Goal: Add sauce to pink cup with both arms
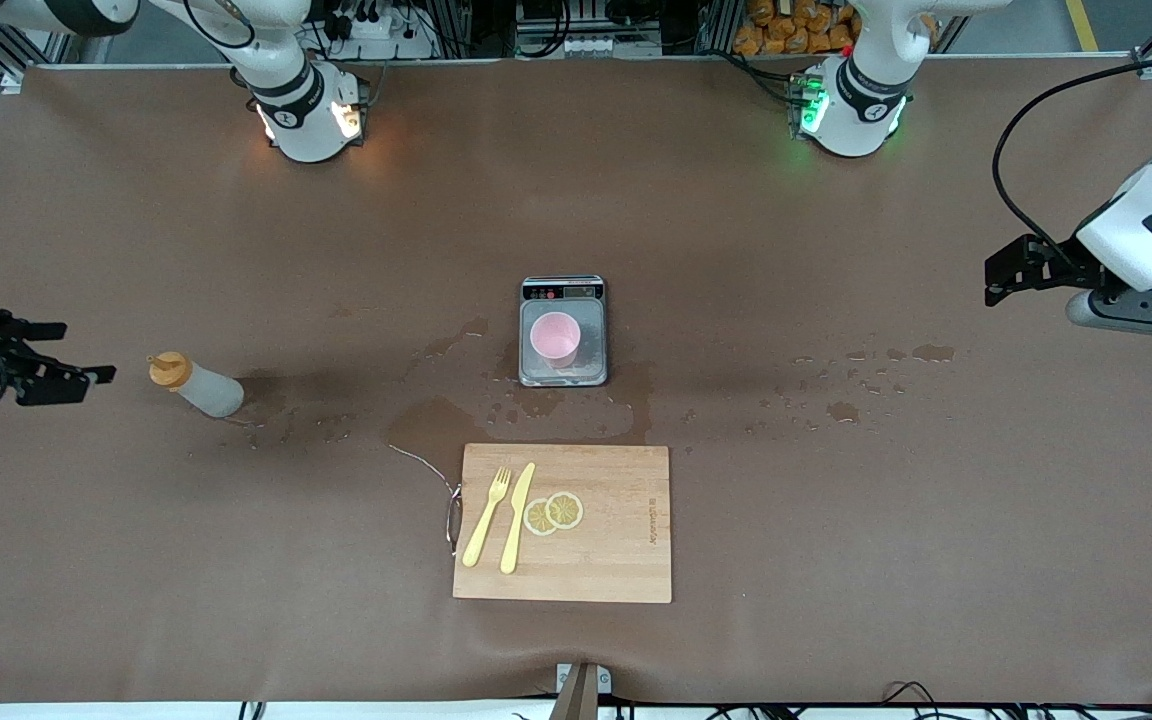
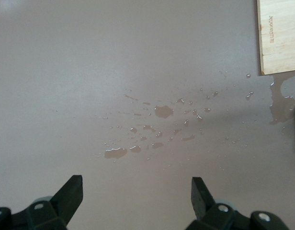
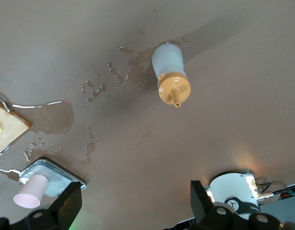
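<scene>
Nearest the front camera, a pale wooden cutting board (image 1: 576, 525) carries a yellow plastic fork (image 1: 487, 517), knife (image 1: 517, 518) and 2 lemon slices (image 1: 553, 512). Both black grippers hang spread and empty: the right gripper (image 1: 86, 377) beside the upright translucent orange-capped sauce bottle (image 1: 198, 384), the left gripper (image 1: 991, 280) over scattered water droplets (image 2: 152, 129). Centrally, the small light pink plastic cup (image 1: 555, 337) stands on the grey scale (image 1: 563, 372); its interior shows only from the front, apparently empty.

A robotics lab: two white arm bases (image 1: 306, 115) are bolted along a brown-covered tabletop (image 1: 836, 520), with aluminium framing, power strips (image 1: 376, 25) and loose cables past its edge, and a weighing scale (image 1: 563, 330) at its middle.
</scene>
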You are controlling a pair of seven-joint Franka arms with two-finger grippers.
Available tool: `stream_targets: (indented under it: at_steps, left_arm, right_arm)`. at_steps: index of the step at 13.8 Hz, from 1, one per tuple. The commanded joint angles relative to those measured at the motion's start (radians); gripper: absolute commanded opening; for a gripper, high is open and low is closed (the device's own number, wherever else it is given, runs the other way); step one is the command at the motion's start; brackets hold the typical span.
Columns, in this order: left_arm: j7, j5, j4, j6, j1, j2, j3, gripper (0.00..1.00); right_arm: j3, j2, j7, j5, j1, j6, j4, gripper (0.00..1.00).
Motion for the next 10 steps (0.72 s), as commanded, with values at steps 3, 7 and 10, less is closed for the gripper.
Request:
stream_targets:
  at_steps: [3,7,10]
  left_arm:
    - [0.000,0.027,0.010,0.003,-0.002,0.003,-0.010,1.00]
    - [0.004,0.029,0.008,-0.003,0.002,0.001,-0.010,1.00]
    - [0.007,0.029,0.010,-0.003,0.001,-0.001,-0.012,1.00]
  right_arm:
    - [0.015,-0.124,-0.057,-0.068,0.023,0.019,-0.094,1.00]
    - [0.003,-0.300,-0.132,-0.163,0.103,0.144,-0.305,1.00]
    - [0.003,-0.425,-0.195,-0.163,0.108,0.288,-0.485,1.00]
